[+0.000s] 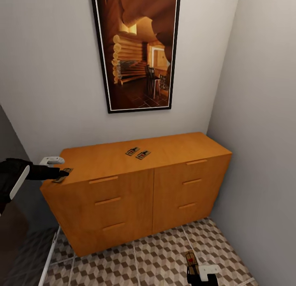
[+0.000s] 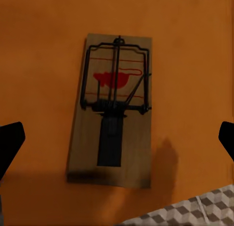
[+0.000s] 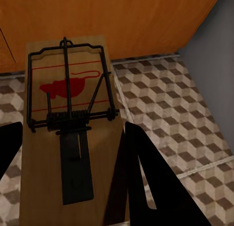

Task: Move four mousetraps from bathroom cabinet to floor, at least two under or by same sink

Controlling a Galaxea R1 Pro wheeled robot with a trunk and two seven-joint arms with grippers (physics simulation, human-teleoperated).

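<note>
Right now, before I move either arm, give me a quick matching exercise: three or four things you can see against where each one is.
Things:
1. pair of mousetraps
2. lone mousetrap
3. held mousetrap
4. framed picture

Places:
A. on the wall above the cabinet
B. in the right gripper, over the tiled floor
C. side by side at the middle of the cabinet top
D. at the cabinet top's left front corner, under the open left gripper

Pairs: 1-C, 2-D, 3-B, 4-A

Framed picture (image 1: pixel 136 47) on pale grey wall (image 1: pixel 45 72)
</note>
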